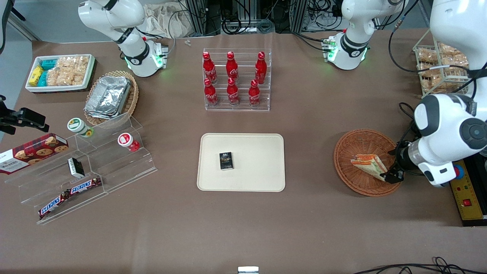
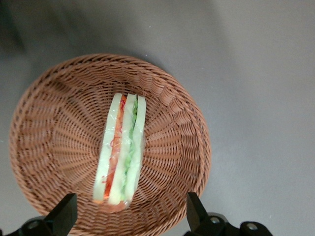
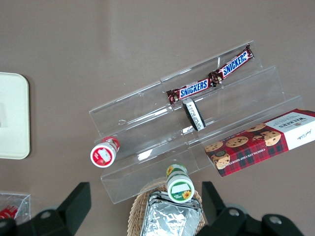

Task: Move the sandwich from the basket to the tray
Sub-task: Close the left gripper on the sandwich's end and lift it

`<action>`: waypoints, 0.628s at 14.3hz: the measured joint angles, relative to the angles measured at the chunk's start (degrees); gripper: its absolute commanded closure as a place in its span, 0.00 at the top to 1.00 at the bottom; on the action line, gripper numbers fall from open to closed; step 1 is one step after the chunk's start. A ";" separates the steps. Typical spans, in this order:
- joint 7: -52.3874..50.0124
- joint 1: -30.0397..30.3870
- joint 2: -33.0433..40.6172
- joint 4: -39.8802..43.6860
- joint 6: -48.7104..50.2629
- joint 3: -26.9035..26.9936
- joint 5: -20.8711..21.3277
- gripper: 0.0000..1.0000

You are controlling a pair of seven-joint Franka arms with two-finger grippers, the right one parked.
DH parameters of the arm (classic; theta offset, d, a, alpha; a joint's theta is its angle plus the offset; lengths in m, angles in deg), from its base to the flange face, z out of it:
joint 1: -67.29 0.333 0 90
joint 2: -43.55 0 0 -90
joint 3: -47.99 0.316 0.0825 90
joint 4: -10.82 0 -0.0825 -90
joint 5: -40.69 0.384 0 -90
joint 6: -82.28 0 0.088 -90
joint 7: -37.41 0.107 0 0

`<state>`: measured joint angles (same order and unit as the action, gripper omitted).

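The sandwich point(image 1: 368, 164), a wedge of pale bread with orange and green filling, lies in the reddish-brown wicker basket point(image 1: 347, 152) toward the working arm's end of the table. My left gripper point(image 1: 393, 165) hovers over the basket's rim, open and empty, beside the sandwich's end. In the left wrist view the sandwich point(image 2: 121, 150) lies in the middle of the basket point(image 2: 49, 123), and the gripper point(image 2: 129, 216) has its two black fingers spread wide, one on each side of the sandwich's near end, not touching it. The cream tray point(image 1: 258, 171) lies at the table's middle.
A small black box point(image 1: 226, 160) lies on the tray. A clear rack of red cola bottles point(image 1: 236, 80) stands farther from the front camera than the tray. A white wire rack of snacks point(image 1: 441, 68) stands near the working arm. Clear stepped shelves with snacks point(image 1: 83, 171) lie toward the parked arm's end.
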<state>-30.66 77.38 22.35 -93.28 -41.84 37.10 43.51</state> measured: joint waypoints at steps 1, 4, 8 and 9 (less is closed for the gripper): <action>-1.31 0.00 -0.79 0.00 -0.50 0.01 0.00 1.00; -3.06 0.01 -2.09 -0.04 -0.77 0.02 0.00 1.00; -4.77 0.01 -2.95 -2.00 -1.55 0.03 0.00 1.00; -4.87 0.02 -2.94 -3.00 -2.12 0.09 0.00 1.00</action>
<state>-35.53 77.40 19.41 -96.28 -43.96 37.19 43.52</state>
